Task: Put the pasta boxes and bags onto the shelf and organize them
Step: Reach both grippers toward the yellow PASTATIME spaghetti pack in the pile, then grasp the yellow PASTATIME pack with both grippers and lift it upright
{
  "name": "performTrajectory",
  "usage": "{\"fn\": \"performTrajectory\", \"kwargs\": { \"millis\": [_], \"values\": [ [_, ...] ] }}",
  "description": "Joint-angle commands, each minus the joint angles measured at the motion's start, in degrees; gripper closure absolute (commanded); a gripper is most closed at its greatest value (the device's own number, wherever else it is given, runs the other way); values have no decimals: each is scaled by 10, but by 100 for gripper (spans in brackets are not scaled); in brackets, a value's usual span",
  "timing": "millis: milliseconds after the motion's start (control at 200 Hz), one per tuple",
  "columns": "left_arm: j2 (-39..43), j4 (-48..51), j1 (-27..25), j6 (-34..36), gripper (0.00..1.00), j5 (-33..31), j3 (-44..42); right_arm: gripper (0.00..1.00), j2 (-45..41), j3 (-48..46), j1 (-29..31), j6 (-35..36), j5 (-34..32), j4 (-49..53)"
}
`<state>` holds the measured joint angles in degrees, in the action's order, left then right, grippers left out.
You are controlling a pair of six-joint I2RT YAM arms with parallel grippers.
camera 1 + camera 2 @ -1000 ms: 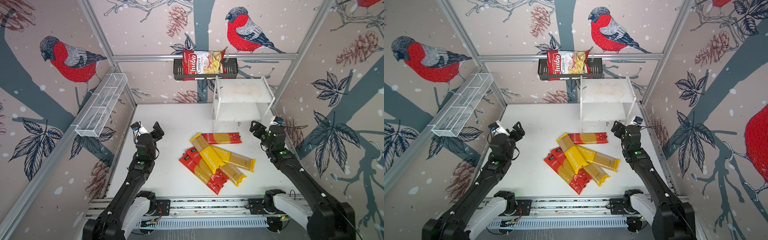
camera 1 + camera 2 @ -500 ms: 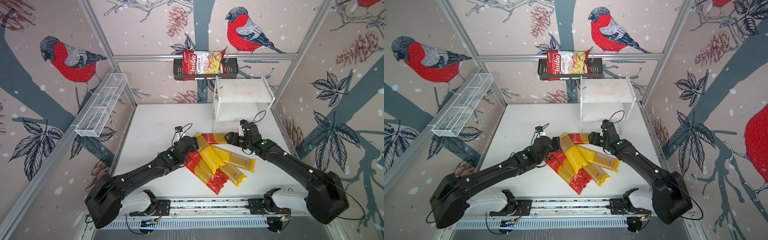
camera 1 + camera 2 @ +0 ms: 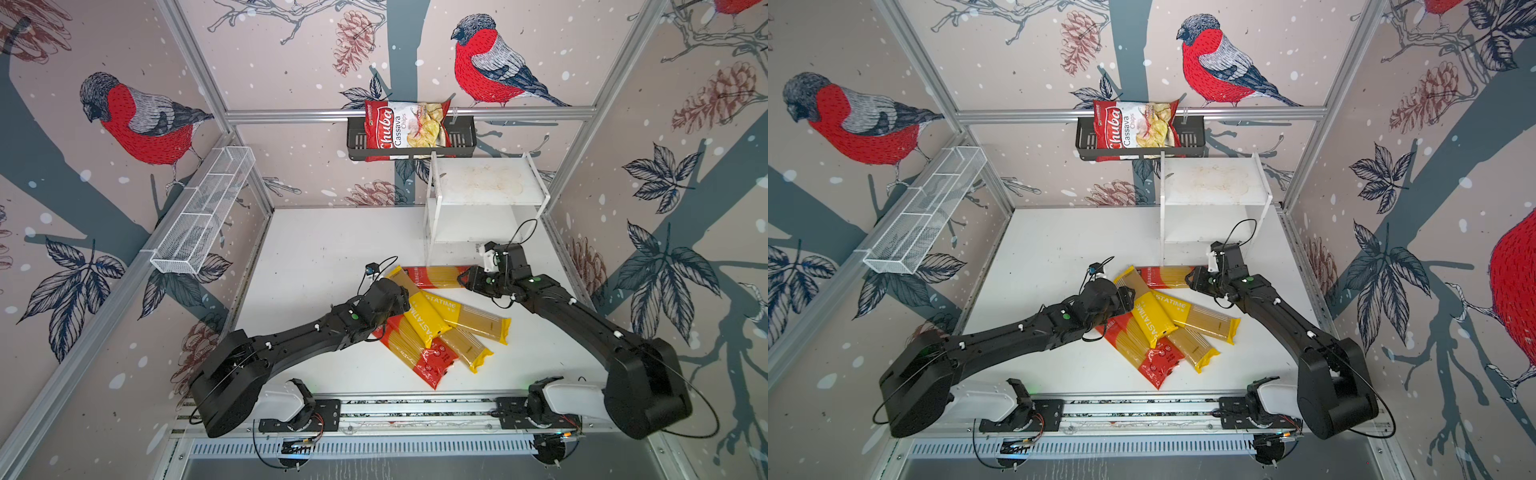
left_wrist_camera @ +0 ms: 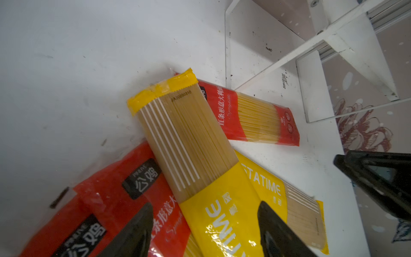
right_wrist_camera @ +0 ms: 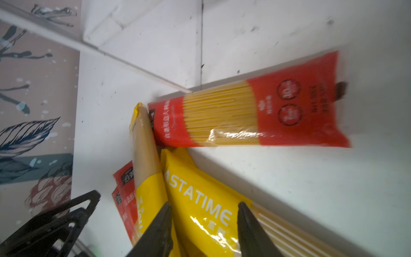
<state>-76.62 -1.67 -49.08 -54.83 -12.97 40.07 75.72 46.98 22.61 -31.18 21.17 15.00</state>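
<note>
Where the white table (image 3: 316,249) is bare, on my left and toward the back wall (image 3: 316,174), I have lots of room. On my right it gets tight: the shelf (image 3: 484,203) stands in the back corner, close to the right wall (image 3: 665,257). Its thin front leg comes down just beside the long edge of the lone red pack (image 3: 438,277).

Up on the back wall hangs a black basket (image 3: 462,137), and a chips bag (image 3: 405,131) sits in it. A long wire basket (image 3: 203,216) hangs on the left wall (image 3: 104,257).

All six pasta packs (image 3: 434,332) lie on the table in front of the shelf, in a messy pile. The top yellow pack (image 4: 193,144) lies slanted across two red packs (image 3: 419,361), and its far end covers one end of the lone red pack.

My left gripper (image 4: 206,203) is at the pile's left side. Its fingers (image 4: 135,231) are spread wide, one on each side of the top yellow pack. Red shows between one finger and that pack, so I am not pinching it.

My right gripper (image 5: 203,203) is by the other end of the lone red pack. Its fingers stand apart too, and the second yellow pack (image 5: 200,222) shows between them. I cannot tell if they touch it.
</note>
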Motion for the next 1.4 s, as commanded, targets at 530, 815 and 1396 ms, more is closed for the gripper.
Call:
{"fn": "performTrajectory", "kwargs": {
  "millis": [530,815,1396],
  "values": [
    [-34,-161,50,-89,53,137,-94,52,73,-39,133,-50,210,-89],
    [-41,-180,53,-88,63,147,-107,48,116,-41,140,-74,214,-132],
    [-34,-172,62,-74,76,154,-99,74,194,-32,147,-98,221,-220]
  ]
}}
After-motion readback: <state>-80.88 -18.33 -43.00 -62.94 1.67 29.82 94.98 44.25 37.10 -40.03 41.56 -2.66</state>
